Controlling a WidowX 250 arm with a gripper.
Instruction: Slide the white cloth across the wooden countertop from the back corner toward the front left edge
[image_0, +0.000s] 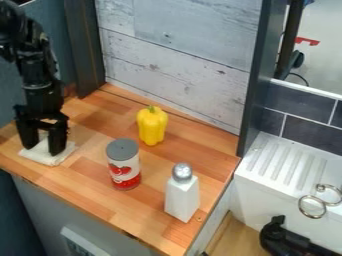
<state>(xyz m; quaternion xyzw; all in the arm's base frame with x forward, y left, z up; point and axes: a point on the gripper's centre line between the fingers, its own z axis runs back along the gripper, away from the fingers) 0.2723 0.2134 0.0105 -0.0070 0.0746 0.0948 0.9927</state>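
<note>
Below the pincer (43, 149): a white cloth (48, 159), lying bunched and flat on the wooden counter (87, 175), partly under the fingertips and partly between them.
Pincer, camera view: pointing straight down, fingers wide apart, one on either side of a raised part of the cloth; presumably so placed to straddle the fabric. No firm grip to be seen.
Arm (39, 75): upright above the pincer, which likely lets both fingers meet the cloth from overhead.
Can (124, 167): grey lid, red-and-white side; upright on its base, toward the sink from the pincer and apart from it.
Yellow pepper (153, 126): stem up, standing on its blunt end, beyond the can and nearer the plank wall (180, 45); well apart from the pincer.
White bottle (182, 197): square-sided, silver cap, upright; farthest from the pincer of the counter pieces, close to the counter's sink-side edge, its flat base apparently keeping it steady.
Sink (274, 160): white, ribbed on top, past the bottle from the pincer; the ribs probably serve for draining.
</note>
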